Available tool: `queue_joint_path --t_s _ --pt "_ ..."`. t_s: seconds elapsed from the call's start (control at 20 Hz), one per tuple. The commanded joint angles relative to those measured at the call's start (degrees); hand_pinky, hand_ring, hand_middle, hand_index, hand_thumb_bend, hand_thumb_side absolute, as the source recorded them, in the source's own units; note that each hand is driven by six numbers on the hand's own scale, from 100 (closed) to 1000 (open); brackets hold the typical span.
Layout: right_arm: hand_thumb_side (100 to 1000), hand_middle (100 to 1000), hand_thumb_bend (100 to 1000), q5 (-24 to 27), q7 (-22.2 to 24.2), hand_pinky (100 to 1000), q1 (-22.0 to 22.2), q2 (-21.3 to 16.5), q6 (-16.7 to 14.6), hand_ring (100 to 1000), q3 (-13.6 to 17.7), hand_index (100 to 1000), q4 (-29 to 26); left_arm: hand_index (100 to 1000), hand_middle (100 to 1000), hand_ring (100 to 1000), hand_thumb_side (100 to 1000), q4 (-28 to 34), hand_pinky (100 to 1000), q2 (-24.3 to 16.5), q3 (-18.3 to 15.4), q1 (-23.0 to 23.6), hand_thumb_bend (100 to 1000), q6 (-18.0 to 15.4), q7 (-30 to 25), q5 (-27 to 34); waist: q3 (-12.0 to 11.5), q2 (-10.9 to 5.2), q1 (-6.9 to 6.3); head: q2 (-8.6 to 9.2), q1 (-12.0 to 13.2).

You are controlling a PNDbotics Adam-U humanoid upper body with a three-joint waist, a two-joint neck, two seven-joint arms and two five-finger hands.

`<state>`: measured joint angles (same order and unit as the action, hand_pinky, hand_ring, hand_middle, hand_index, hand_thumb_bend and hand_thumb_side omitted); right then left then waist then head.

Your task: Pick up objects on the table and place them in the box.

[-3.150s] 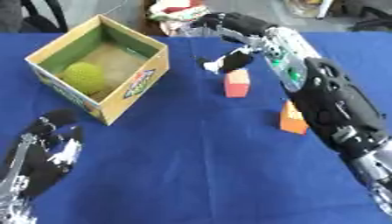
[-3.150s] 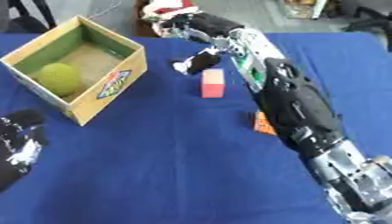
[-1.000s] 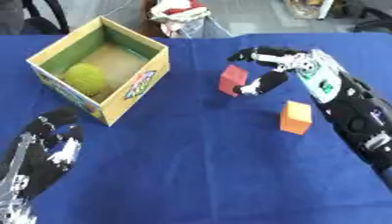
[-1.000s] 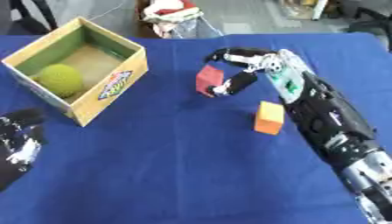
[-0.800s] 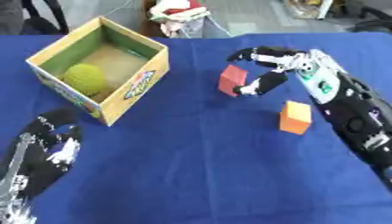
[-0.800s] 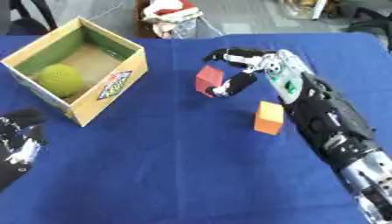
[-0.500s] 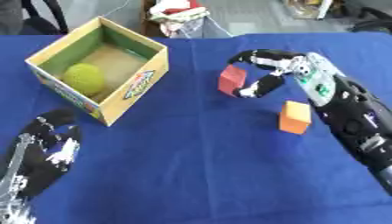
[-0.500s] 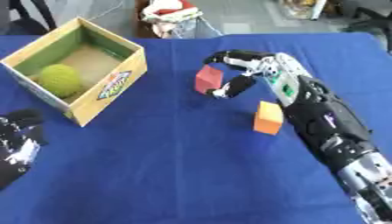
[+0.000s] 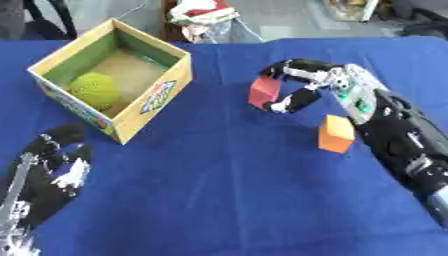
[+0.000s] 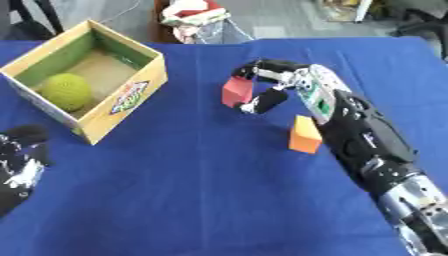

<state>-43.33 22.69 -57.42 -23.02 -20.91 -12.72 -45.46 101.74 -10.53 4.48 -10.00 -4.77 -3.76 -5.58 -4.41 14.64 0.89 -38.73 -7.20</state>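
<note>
The red block (image 9: 263, 92) sits between my right hand's (image 9: 308, 85) open fingers and thumb, right of the box (image 9: 157, 95) (green ball (image 9: 94, 89) inside). An orange block (image 9: 336, 133) lies beside my forearm. My left hand (image 9: 48, 175) rests open, partly cropped.

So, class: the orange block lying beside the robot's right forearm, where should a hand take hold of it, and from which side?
Take the orange block from above, pinching its two opposite upright faces. It stands free on the blue table with flat sides and nothing on top. The right hand is open around the red block, so it looks occupied for now.
</note>
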Motion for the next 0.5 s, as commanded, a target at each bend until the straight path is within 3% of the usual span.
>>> queue_joint_path --t_s 0.05,0.5 --pt "421 764 255 -1.1 -3.0 773 -0.9 -0.3 -0.2 784 0.5 890 -0.2 802 744 792 344 0.6 547 -0.9 -0.1 -0.4 216 -0.1 -0.1 0.0 -0.1 -0.87 0.00 0.25 -0.3" --pt "217 556 126 -2.5 -13.6 723 -0.8 1.4 -0.7 706 0.8 752 -0.3 802 744 791 349 0.6 547 -0.8 0.0 -0.4 211 -0.1 -0.1 0.1 -0.4 -0.80 0.03 0.25 -0.7"
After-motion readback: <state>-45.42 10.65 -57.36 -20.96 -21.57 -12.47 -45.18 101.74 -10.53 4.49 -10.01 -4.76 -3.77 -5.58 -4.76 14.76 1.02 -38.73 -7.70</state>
